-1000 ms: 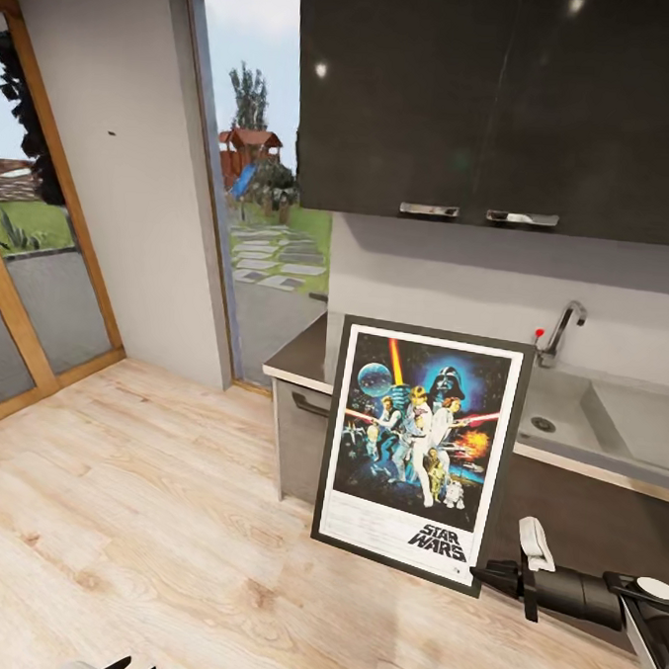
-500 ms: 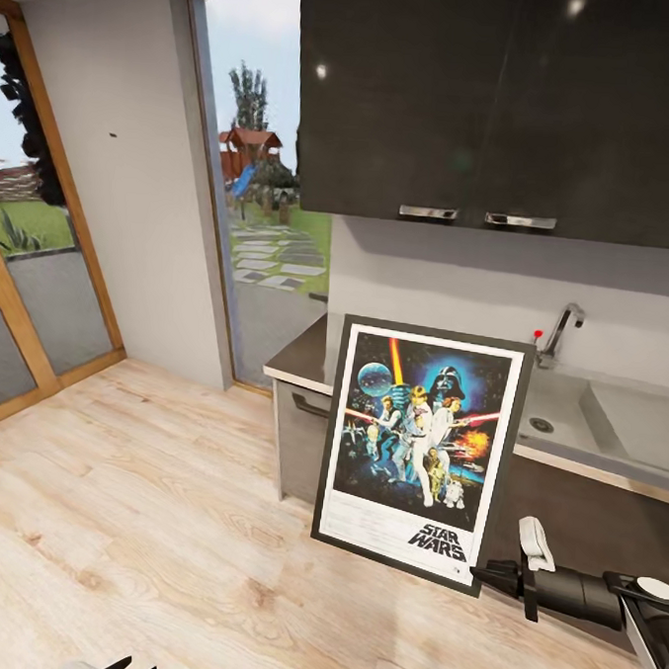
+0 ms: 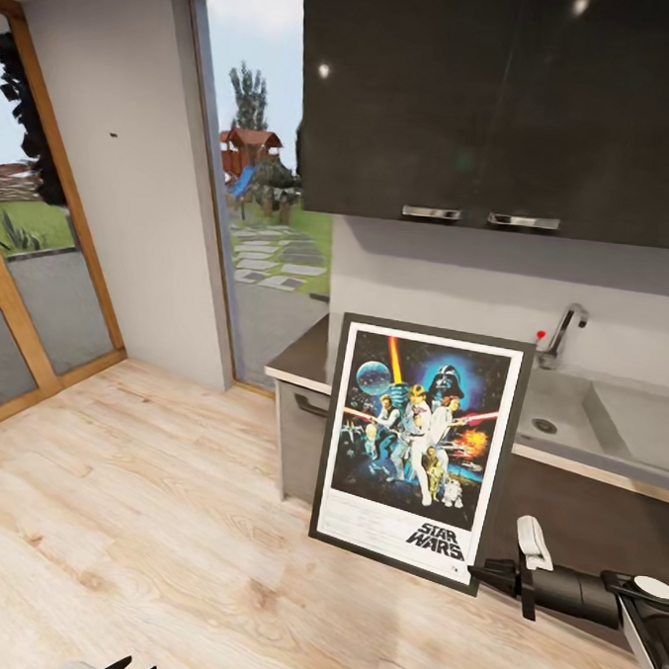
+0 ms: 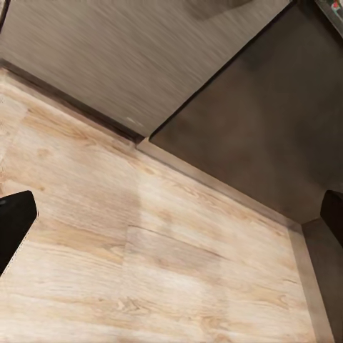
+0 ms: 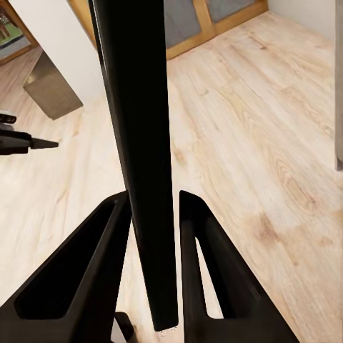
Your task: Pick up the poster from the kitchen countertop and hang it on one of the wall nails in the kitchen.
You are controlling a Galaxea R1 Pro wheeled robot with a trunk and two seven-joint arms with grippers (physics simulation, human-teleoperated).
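Poster (image 3: 416, 452) upright, frame edge (image 5: 139, 143) pinched in right tool (image 5: 153, 236); left tool (image 4: 171, 214) spread, empty.

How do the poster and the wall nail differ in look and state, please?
The poster is large, colourful and black-framed; the nail is a tiny dark speck. The poster is held off the floor in the right gripper; the nail sits bare on the pale wall, nothing hung on it.

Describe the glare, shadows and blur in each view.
Head view: small bright highlights on the glossy dark wall cabinets, soft shadow on the wall beneath them, poster sharp. Left wrist view: floorboards slightly soft, evenly lit. Right wrist view: the poster's black frame edge between the right gripper fingers, no glare.
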